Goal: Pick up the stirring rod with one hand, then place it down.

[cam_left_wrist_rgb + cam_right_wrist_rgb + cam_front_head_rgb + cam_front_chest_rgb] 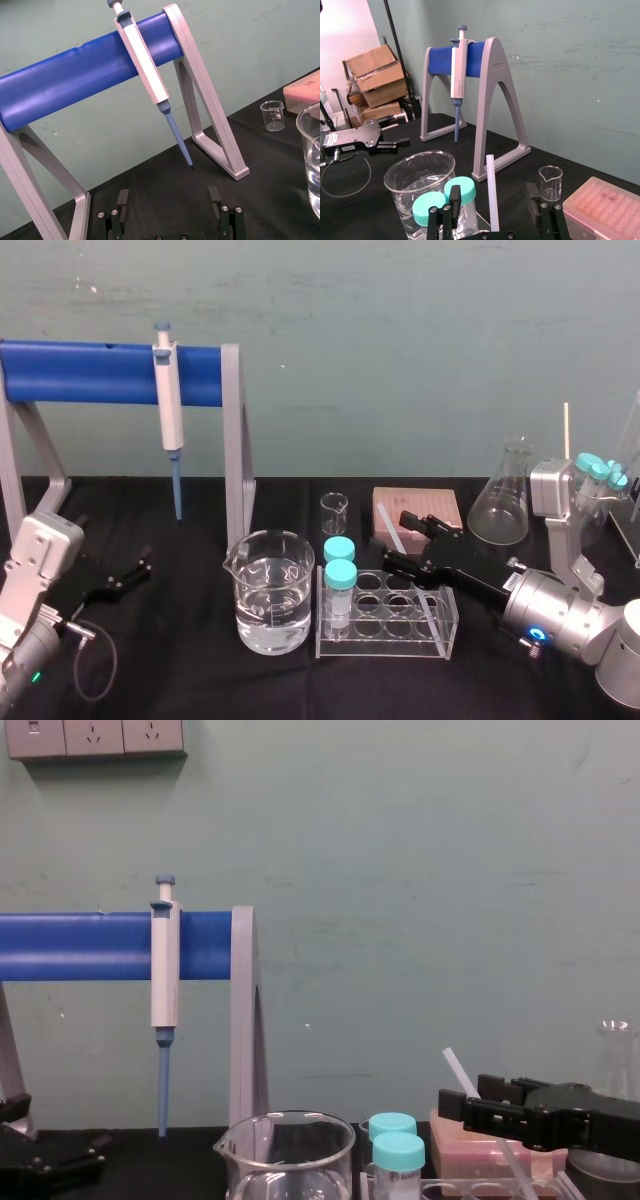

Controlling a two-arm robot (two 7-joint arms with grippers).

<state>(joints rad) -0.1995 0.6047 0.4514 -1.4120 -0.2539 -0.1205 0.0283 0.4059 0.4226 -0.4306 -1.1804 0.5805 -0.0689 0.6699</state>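
Note:
The stirring rod (388,525) is a thin translucent whitish stick that leans up out of the clear tube rack (385,628) at centre right. In the chest view the stirring rod (458,1072) slants up to the left. My right gripper (397,537) reaches in from the right and straddles it. In the right wrist view the rod (492,195) stands in the gap of that gripper (490,206), and space shows on both sides, so it is open. My left gripper (130,575) rests open and empty on the table at far left, its fingers (121,200) spread.
A beaker of water (268,590) stands left of the rack. Two teal-capped tubes (340,575) sit in the rack's left end. Behind are a small beaker (334,512), a pink tip box (425,505) and a conical flask (503,500). A pipette (168,405) hangs on the blue stand (90,373).

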